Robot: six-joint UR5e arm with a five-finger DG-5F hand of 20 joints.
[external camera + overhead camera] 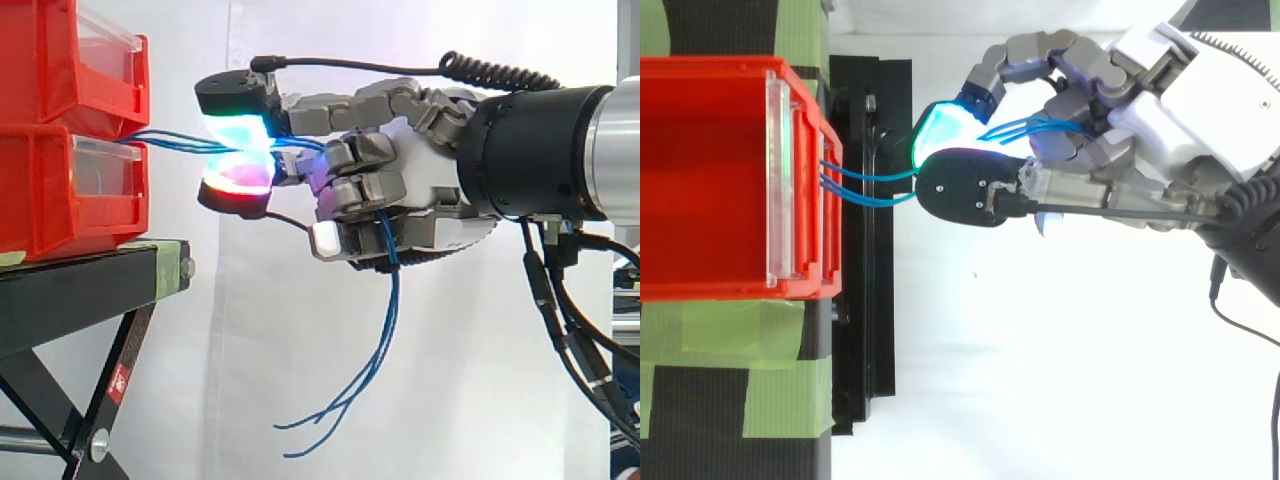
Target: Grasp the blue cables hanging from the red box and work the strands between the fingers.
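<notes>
As robot hand [400, 190] pinches blue cables [170, 141] between fingertips [238, 128], strands run from red box [50, 200], ends dangling below.

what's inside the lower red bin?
Blue cables come out of the front of the lower bin and run to the hand, pinched between its pads. The bin's inside is covered: upper bin from above, red wall from the side. Where the cables attach can't be seen.

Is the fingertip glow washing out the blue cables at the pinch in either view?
Side view: yes, the cyan and magenta glow of the pads swallows the blue cables at the pinch; they read plainly toward the red bin and below the hand. Top view: a fingertip's black back covers the pinch, not glare.
</notes>
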